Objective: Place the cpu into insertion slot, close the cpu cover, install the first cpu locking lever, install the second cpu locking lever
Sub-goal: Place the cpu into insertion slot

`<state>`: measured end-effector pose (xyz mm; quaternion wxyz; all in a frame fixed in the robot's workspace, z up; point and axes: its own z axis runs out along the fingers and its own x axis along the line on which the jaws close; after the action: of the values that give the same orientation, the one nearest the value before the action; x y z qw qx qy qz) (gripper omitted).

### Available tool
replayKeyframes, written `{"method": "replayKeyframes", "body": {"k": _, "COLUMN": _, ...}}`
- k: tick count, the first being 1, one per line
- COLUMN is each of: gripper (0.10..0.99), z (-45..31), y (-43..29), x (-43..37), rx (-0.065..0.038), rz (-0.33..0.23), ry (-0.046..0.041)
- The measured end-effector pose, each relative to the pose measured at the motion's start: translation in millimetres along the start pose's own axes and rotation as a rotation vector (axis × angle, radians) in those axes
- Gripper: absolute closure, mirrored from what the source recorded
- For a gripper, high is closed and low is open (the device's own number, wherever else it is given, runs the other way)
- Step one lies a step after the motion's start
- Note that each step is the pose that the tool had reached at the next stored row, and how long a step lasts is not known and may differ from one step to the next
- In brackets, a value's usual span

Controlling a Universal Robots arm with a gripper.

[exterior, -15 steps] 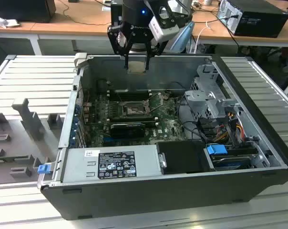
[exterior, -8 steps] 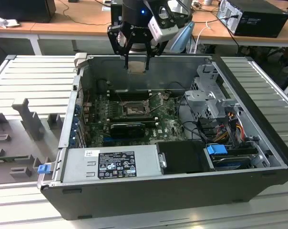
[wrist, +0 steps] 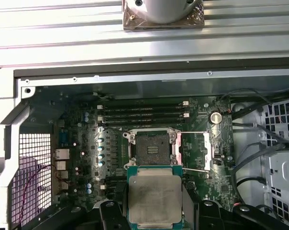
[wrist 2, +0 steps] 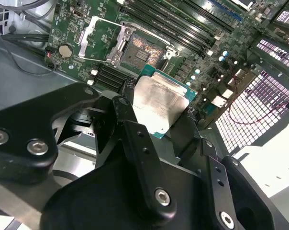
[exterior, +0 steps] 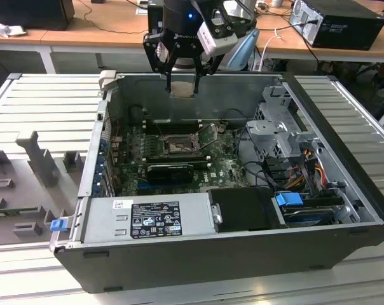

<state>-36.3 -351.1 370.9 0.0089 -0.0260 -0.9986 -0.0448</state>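
The gripper hangs over the far wall of the open computer case, its two black fingers clamped on the cpu, one on each side. From out here the chip is just a small pale square between them.

In the second wrist view the cpu shows its smudged silver face, but the gripper's black linkage covers its near corner. In the first wrist view the cpu runs off the picture's edge.

The insertion slot lies bare on the green circuit board, well apart from the chip. The cpu cover is swung open beside it. I cannot make out the socket's contacts.
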Motion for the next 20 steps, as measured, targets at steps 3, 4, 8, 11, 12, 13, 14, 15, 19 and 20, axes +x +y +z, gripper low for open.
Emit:
{"method": "replayKeyframes", "body": {"k": 3, "gripper": 0.545, "z": 0.1, "y": 0.0, "x": 0.0, "rx": 0.0, "rz": 0.0, "ry": 0.0001}}
{"method": "replayKeyframes", "body": {"k": 4, "gripper": 0.545, "z": 0.1, "y": 0.0, "x": 0.0, "rx": 0.0, "rz": 0.001, "ry": 0.0001}}
{"method": "replayKeyframes", "body": {"k": 8, "gripper": 0.545, "z": 0.2, "y": 0.0, "x": -0.1, "rx": 0.0, "rz": 0.011, "ry": -0.0009}}
{"method": "replayKeyframes", "body": {"k": 11, "gripper": 0.545, "z": 0.2, "y": 0.0, "x": -0.1, "rx": 0.0, "rz": 0.015, "ry": -0.0013}}
{"method": "replayKeyframes", "body": {"k": 12, "gripper": 0.545, "z": 0.2, "y": 0.0, "x": -0.1, "rx": -0.001, "rz": 0.017, "ry": -0.0014}}
{"method": "replayKeyframes", "body": {"k": 13, "gripper": 0.545, "z": 0.2, "y": 0.0, "x": -0.1, "rx": -0.001, "rz": 0.018, "ry": -0.0015}}
{"method": "replayKeyframes", "body": {"k": 14, "gripper": 0.545, "z": 0.1, "y": 0.0, "x": 0.0, "rx": -0.001, "rz": 0.02, "ry": -0.0017}}
{"method": "replayKeyframes", "body": {"k": 15, "gripper": 0.545, "z": 0.1, "y": 0.0, "x": -0.1, "rx": -0.001, "rz": 0.021, "ry": -0.0018}}
{"method": "replayKeyframes", "body": {"k": 19, "gripper": 0.545, "z": 0.1, "y": 0.0, "x": -0.1, "rx": -0.001, "rz": 0.026, "ry": -0.0022}}
{"method": "replayKeyframes", "body": {"k": 20, "gripper": 0.545, "z": 0.1, "y": 0.0, "x": -0.1, "rx": -0.001, "rz": 0.027, "ry": -0.0024}}
